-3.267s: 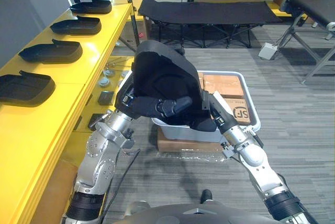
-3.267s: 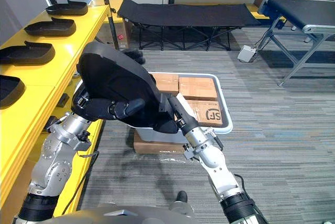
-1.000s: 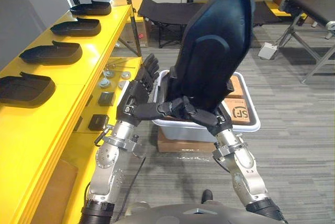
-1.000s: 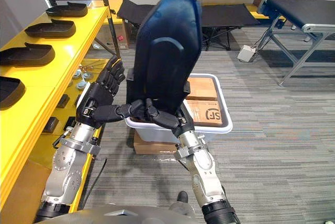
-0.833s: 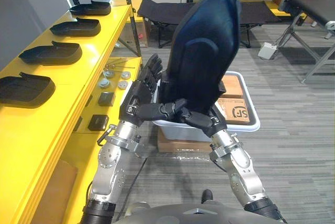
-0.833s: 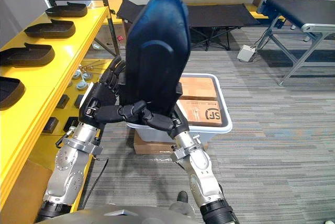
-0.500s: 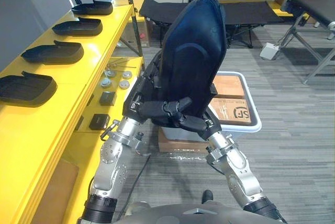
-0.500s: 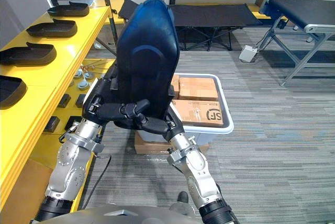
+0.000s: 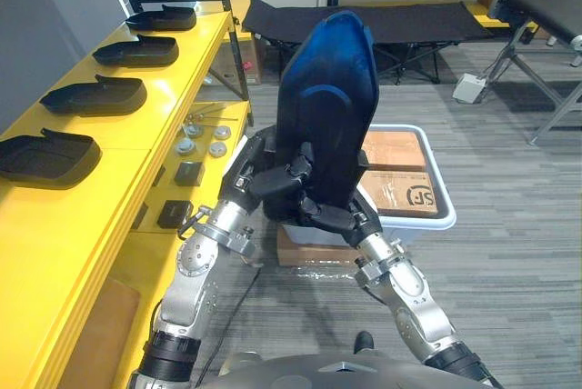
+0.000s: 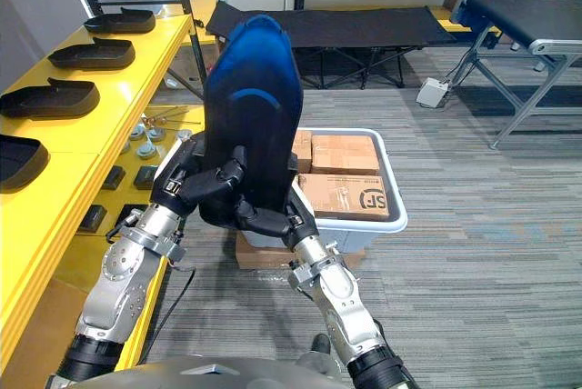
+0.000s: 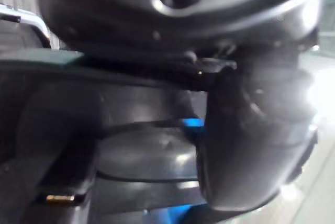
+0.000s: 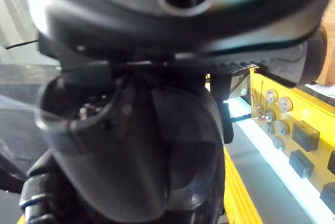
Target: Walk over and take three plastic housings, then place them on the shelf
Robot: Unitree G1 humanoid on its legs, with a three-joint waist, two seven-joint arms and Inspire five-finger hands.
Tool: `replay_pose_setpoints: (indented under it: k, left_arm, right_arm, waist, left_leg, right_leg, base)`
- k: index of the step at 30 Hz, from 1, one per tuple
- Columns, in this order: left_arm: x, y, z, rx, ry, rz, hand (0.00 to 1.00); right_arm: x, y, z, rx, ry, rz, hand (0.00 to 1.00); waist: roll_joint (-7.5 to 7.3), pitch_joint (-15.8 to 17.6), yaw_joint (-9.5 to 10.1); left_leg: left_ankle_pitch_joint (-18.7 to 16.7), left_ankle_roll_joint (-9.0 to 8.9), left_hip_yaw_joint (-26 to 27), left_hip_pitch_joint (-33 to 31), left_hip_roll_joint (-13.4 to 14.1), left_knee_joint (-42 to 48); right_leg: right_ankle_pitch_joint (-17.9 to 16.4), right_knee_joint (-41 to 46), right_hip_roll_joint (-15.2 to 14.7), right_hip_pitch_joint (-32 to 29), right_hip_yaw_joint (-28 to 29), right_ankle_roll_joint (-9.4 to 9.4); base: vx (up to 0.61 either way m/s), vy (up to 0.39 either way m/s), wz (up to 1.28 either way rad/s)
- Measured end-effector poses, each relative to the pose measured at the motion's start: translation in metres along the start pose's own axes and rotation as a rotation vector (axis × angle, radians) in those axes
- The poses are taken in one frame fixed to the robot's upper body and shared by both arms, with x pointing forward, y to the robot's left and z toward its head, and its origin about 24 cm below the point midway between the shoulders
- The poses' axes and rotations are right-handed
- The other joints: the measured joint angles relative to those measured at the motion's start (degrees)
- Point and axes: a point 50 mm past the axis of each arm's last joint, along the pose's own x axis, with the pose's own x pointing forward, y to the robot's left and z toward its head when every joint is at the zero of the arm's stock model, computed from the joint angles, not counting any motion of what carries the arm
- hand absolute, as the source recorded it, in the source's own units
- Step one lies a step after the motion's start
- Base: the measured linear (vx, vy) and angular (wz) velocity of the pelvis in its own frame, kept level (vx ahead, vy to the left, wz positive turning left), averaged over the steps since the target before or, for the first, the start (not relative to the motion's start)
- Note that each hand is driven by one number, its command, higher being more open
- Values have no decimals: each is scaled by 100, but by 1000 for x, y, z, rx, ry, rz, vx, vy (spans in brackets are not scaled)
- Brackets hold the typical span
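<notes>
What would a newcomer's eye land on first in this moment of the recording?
The large black plastic housing stands upright at centre, gripped at its lower end by the left hand and the right hand. On the robot's left, a yellow shelf carries a row of four similar housings. Behind the held one sits a white bin of cardboard boxes.

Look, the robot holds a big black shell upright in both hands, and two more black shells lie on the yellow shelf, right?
Not two: the left eye view shows four black shells in a row on the yellow shelf. The rest is right: the left hand and right hand hold the big black shell upright.
</notes>
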Motion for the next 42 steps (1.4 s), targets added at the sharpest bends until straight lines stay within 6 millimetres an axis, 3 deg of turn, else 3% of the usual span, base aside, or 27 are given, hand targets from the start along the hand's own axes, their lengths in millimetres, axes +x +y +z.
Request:
replay_pose_setpoints:
  k: [11, 18, 22, 27, 32, 42]
  left_arm:
    - [-3, 2, -2, -3, 9, 50, 0]
    - [-12, 7, 0, 36, -81, 361, 0]
    - [-24, 26, 9, 87, -157, 571, 0]
    - [-43, 46, 10, 91, -173, 776, 0]
    - [-56, 54, 12, 105, -198, 861, 0]
    - [-77, 60, 8, 15, -215, 896, 0]
  right_arm:
    - [-1, 0, 2, -85, -8, 5, 100]
    - [2, -4, 21, -71, -115, -39, 100]
    - [-11, -11, 29, -28, -160, -52, 100]
    - [-32, -25, 25, 41, -153, -45, 100]
    - [-50, -32, 18, 102, -130, -41, 100]
    - [-67, -59, 22, 47, -153, -322, 100]
  waist:
    - [-14, -8, 2]
    - [-60, 9, 2]
    - [-99, 33, -2]
    - [-191, 89, -7]
    - [-232, 115, -24]
    - [-230, 191, -17]
  left_leg:
    - [5, 2, -35, -22, -2, 3]
    - [-1, 0, 69, 35, 5, -1]
    - [-20, -6, 132, 38, 17, -6]
    - [-36, -12, 196, 49, 33, -6]
    - [-67, -8, 243, 75, 34, -6]
    - [-124, 13, 191, 52, 5, -8]
  right_leg:
    - [29, 3, 0, 4, -27, 43]
    - [25, 28, 12, -10, 81, 36]
    - [22, 29, 25, -56, 158, 32]
    - [35, 30, 39, -72, 199, 50]
    - [42, 31, 39, -70, 229, 62]
    - [-16, 29, -3, -38, 170, 49]
  base:
    - [0, 0, 1]
    - [-4, 1, -7]
    - [-12, 10, -9]
    - [3, 8, -4]
    - [4, 14, -3]
    - [-13, 19, 2]
